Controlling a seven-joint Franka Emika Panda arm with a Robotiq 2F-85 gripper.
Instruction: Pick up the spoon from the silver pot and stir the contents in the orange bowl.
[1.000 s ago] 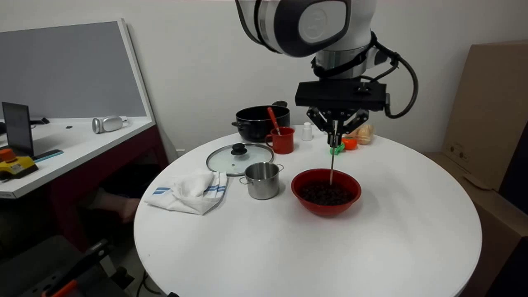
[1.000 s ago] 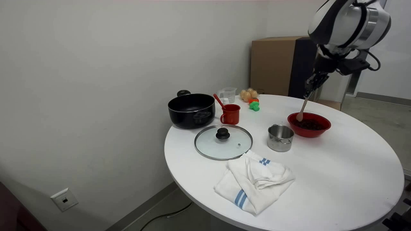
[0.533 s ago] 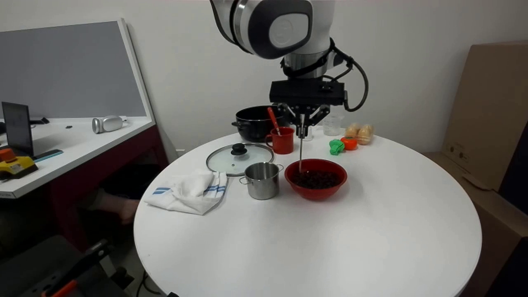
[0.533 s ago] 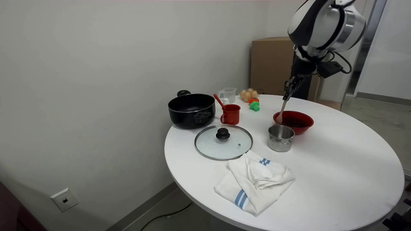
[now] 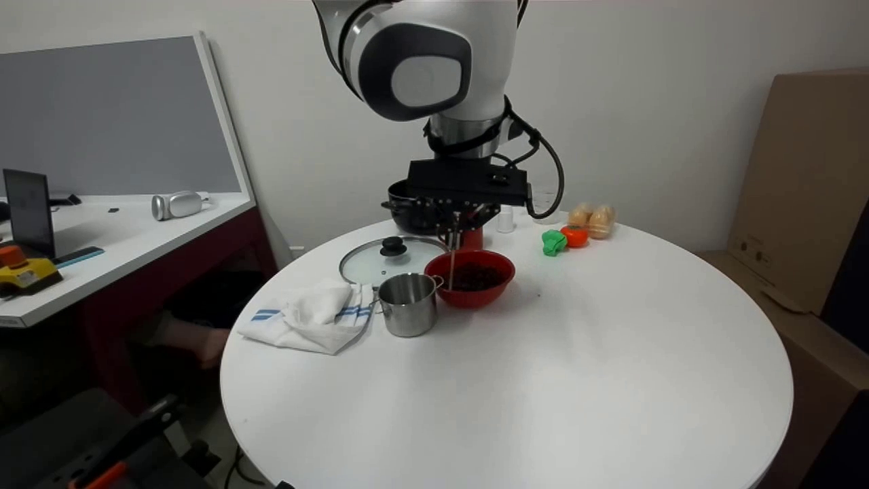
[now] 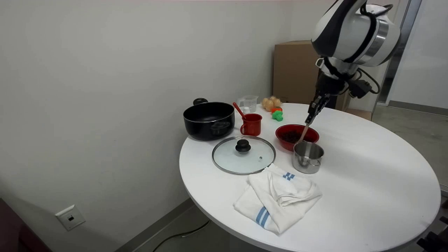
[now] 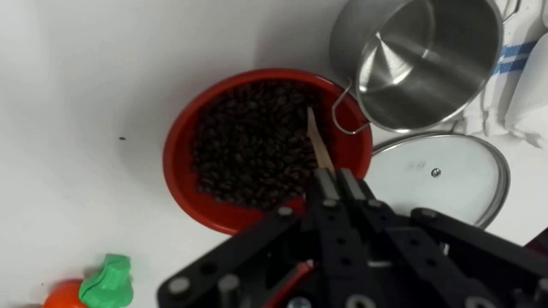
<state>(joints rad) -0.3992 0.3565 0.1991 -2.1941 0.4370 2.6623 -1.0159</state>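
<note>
- Round white bench [image 5: 597, 394]; in an exterior view its widest bare stretch runs from the bowl [image 5: 475, 299] and the silver pot [image 5: 410, 320] out to the near and right edges
- Bowl stands well in from the bench edge in both exterior views, with dark beans [image 7: 248, 145] inside
- Silver pot stands just beside the bowl; in the wrist view its wire handle overlaps the bowl's rim, though whether they touch I cannot tell; room is tightest on this side
- Lid [image 5: 366, 261] lies flat near both; the cloth [image 5: 316, 319] lies beside the silver pot, close to the left edge in an exterior view
- Black pot [image 6: 206, 129] stands close to the edge by the wall [image 6: 122, 105], the mug [image 6: 253, 126] just beside it
- Green piece [image 5: 554, 242], tomato [image 5: 575, 236] and eggs [image 5: 601, 221] sit together toward the far edge in an exterior view, apart from the bowl
- Tool [image 7: 338, 177] hangs above the bowl, fingers drawn together and clamped on the spoon [image 7: 320, 149]
- Spoon slants down from the tool, its lower end among the beans, inside the bowl near the rim on the silver pot's side
</note>
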